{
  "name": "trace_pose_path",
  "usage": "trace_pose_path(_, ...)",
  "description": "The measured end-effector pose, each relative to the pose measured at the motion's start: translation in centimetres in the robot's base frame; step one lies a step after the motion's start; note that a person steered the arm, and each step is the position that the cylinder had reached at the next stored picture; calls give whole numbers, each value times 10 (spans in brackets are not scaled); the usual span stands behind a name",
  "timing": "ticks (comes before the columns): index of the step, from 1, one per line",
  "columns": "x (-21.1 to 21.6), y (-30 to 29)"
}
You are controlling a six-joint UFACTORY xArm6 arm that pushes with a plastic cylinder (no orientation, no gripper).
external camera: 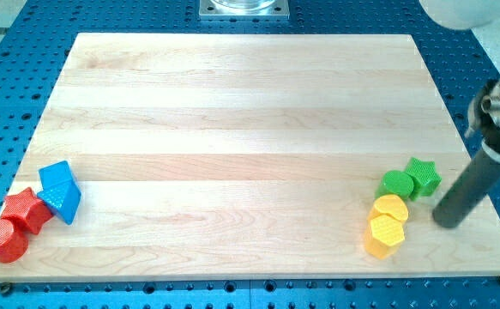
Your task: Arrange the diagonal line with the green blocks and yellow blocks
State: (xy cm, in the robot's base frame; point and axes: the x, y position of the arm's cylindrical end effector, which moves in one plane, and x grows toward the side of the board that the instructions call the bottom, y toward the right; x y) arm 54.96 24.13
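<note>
Four task blocks sit near the board's lower right corner. A green star (424,176) is at the upper right of the group, touching a green round block (397,184) to its left. Below them a yellow heart-shaped block (389,208) touches a yellow hexagon (385,234) beneath it. Together they run in a short slanted row from upper right to lower left. My tip (445,221) rests on the board just right of the yellow blocks and below the green star, a small gap apart from them.
Two blue blocks (60,191), a red star (26,210) and a red cylinder (3,240) cluster at the wooden board's (232,129) lower left corner. The arm's body comes in from the view's right edge. A metal mount (243,8) sits at the top.
</note>
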Motion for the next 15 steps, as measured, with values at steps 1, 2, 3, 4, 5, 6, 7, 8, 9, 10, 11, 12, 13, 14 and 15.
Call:
trace_pose_path(1, -20, -1)
trace_pose_path(2, -28, -24)
trace_pose_path(3, -31, -39)
trace_pose_path(4, -36, 8)
trace_pose_path(5, -25, 24)
trace_pose_path(6, 17, 38)
trace_pose_path(7, 66, 18)
trace_pose_path(8, 69, 0)
trace_pose_path(9, 69, -9)
trace_pose_path(10, 69, -36)
trace_pose_path(11, 68, -57)
trace_pose_path(12, 69, -91)
trace_pose_path(13, 69, -120)
trace_pose_path(14, 69, -136)
trace_pose_path(15, 69, -139)
